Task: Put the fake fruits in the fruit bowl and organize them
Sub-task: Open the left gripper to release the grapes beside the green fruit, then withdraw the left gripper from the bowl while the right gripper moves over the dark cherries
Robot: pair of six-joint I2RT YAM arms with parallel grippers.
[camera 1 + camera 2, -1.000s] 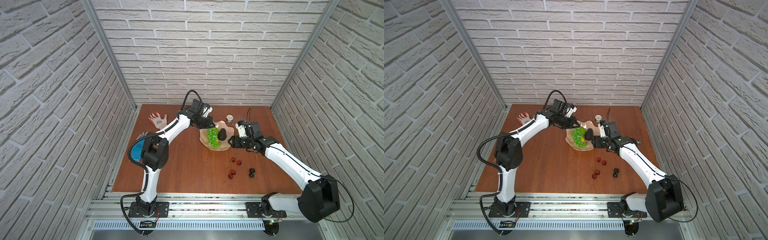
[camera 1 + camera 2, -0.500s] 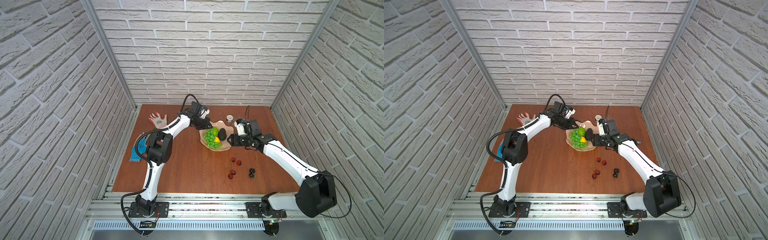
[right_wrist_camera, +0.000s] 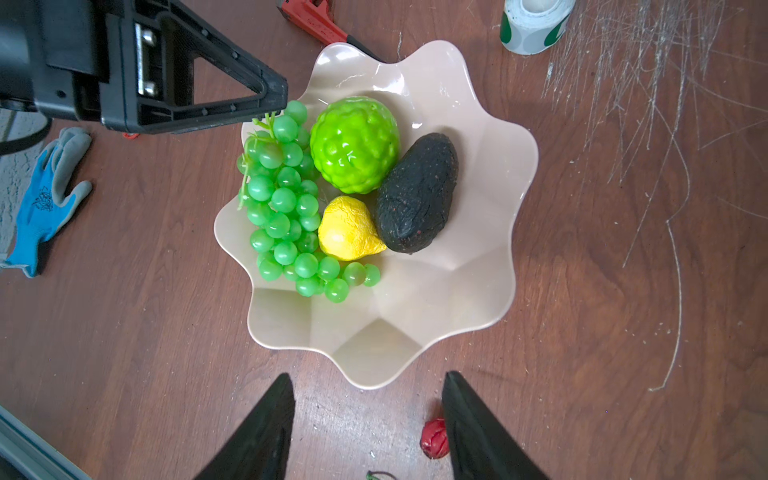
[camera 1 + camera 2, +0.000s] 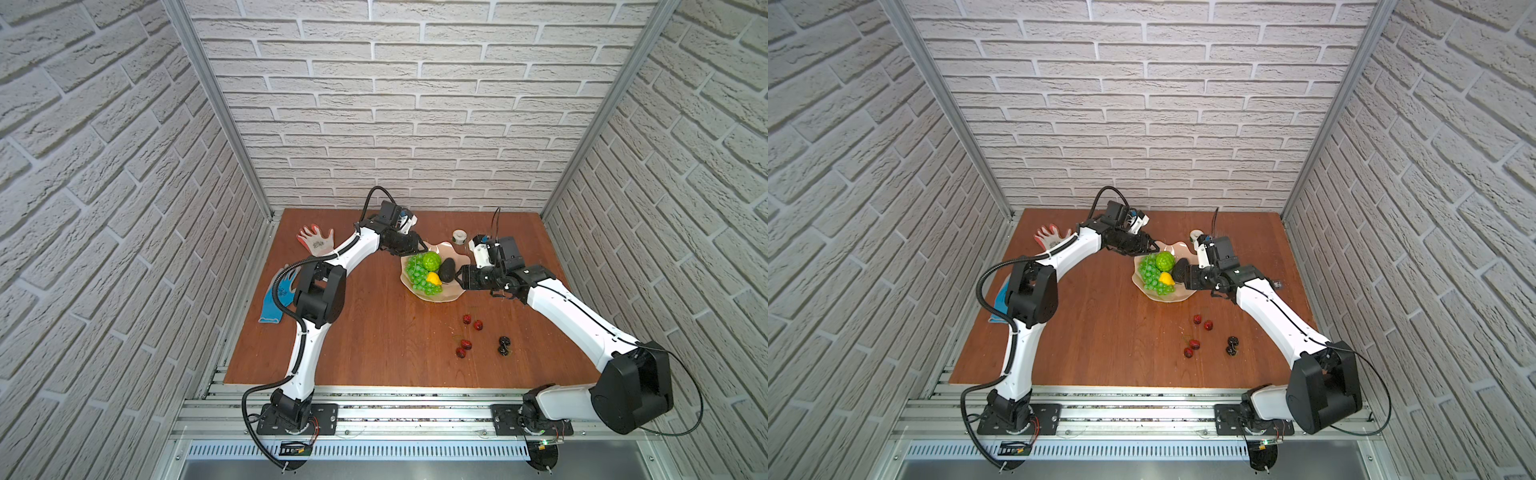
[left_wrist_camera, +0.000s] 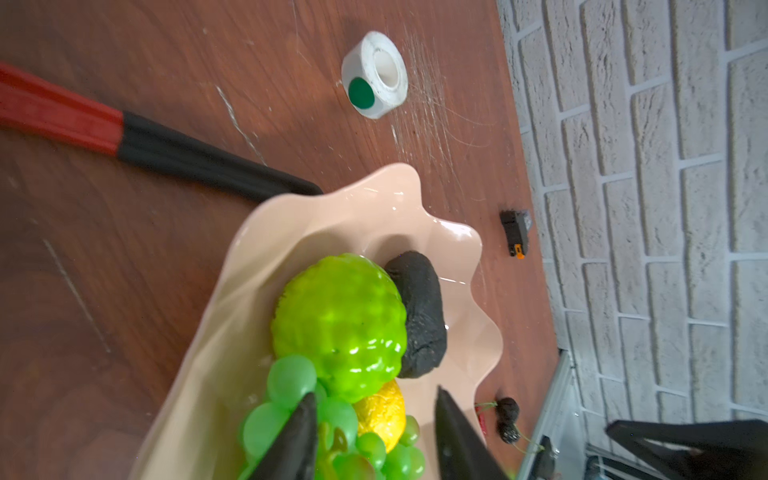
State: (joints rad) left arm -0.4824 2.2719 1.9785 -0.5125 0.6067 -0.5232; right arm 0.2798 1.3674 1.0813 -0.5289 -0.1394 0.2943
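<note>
In the pink bowl (image 3: 374, 332): grapes (image 3: 282, 199), bumpy green ball (image 3: 355, 145), yellow fruit (image 3: 347, 228), avocado (image 3: 417, 195). Outside it on the table: cherry pairs (image 4: 467, 319). Behind its rim, wrench handle (image 5: 199, 164); beyond, tape roll (image 5: 374, 75). Over the grapes, left claw (image 5: 374, 392), jaws apart, empty; off the opposite rim, right claw (image 3: 369, 376), likewise.

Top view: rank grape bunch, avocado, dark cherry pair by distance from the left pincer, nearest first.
From the left pincer:
1. grape bunch, left side of the fruit bowl, at the tips.
2. avocado, bowl's right side.
3. dark cherry pair, on the table, front right.
</note>
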